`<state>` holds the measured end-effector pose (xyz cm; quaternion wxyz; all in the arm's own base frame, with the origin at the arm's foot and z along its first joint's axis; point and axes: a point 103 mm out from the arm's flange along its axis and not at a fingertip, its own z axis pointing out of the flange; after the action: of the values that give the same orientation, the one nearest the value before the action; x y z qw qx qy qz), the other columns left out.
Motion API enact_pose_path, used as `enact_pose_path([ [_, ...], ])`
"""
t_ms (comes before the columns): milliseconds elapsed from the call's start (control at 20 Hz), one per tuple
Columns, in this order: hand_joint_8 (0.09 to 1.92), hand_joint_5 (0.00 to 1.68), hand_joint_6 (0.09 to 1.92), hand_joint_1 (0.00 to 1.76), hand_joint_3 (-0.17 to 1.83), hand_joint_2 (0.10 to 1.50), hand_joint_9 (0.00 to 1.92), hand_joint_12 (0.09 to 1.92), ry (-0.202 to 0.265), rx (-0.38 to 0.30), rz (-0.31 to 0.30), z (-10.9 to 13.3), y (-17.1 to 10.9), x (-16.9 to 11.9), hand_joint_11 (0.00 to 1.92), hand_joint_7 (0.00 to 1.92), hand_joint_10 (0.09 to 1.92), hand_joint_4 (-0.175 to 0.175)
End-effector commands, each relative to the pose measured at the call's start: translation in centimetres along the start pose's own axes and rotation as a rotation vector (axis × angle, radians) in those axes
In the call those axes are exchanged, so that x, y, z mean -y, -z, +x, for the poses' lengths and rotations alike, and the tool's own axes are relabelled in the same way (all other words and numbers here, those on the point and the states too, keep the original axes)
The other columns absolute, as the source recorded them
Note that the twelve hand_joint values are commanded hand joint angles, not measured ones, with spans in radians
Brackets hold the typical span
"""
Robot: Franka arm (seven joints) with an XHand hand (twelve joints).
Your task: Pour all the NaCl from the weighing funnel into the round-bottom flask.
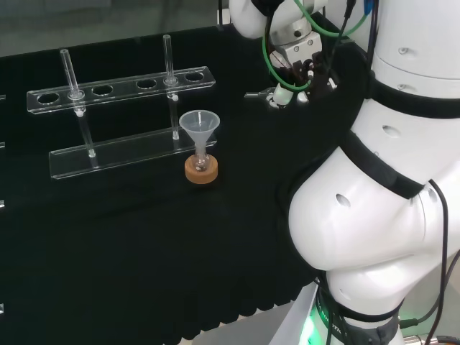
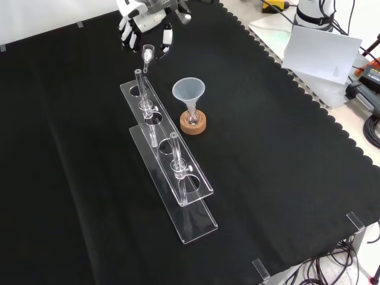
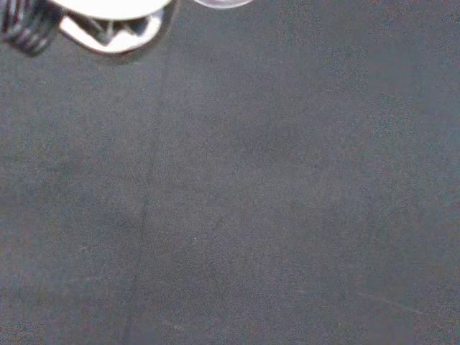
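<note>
Front view puts your hand [image 2: 142,22] at the top left, fingers curled round the small weighing funnel [image 2: 147,54], well apart from the round-bottom flask [image 2: 192,117] on its cork stand [image 2: 193,124] at centre. Nothing looks poured yet; carrying over and tipping remain.

Black cloth [image 2: 285,178], tan cork ring [image 2: 193,124], clear rack [image 2: 178,184], translucent whitish funnel [image 2: 189,91], black-and-white hand [image 2: 142,24].

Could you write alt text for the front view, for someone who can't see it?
A black and white robot hand at the top holds a small clear weighing funnel above black cloth. Below it a funnel sits in a flask on a cork ring, beside a clear test-tube rack.
</note>
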<state>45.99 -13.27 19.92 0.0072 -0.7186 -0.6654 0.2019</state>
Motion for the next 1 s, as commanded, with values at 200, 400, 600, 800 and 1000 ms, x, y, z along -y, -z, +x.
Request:
enact_pose_path([
  [200,0.67,1.24,0.75,1.11,0.67,0.67,0.91,1.25,0.002,0.027,-0.020,0.5,2.7,2.4,0.62,0.56,0.48,0.175],
  [400,0.67,1.24,0.75,1.11,0.67,0.66,0.91,1.25,0.004,0.047,-0.002,1.0,4.0,3.1,0.62,0.56,0.47,0.175],
  [600,0.66,1.24,0.74,1.11,0.67,0.66,0.91,1.24,0.013,0.050,0.006,1.6,5.0,3.9,0.61,0.56,0.47,0.175],
  [800,0.66,1.24,0.74,1.11,0.67,0.66,0.91,1.24,0.020,0.062,0.015,2.3,5.5,4.8,0.61,0.55,0.47,0.175],
  [1000,0.66,1.24,0.74,1.11,0.68,0.66,0.91,1.24,0.029,0.090,0.013,3.3,6.0,6.1,0.61,0.55,0.47,0.175],
])
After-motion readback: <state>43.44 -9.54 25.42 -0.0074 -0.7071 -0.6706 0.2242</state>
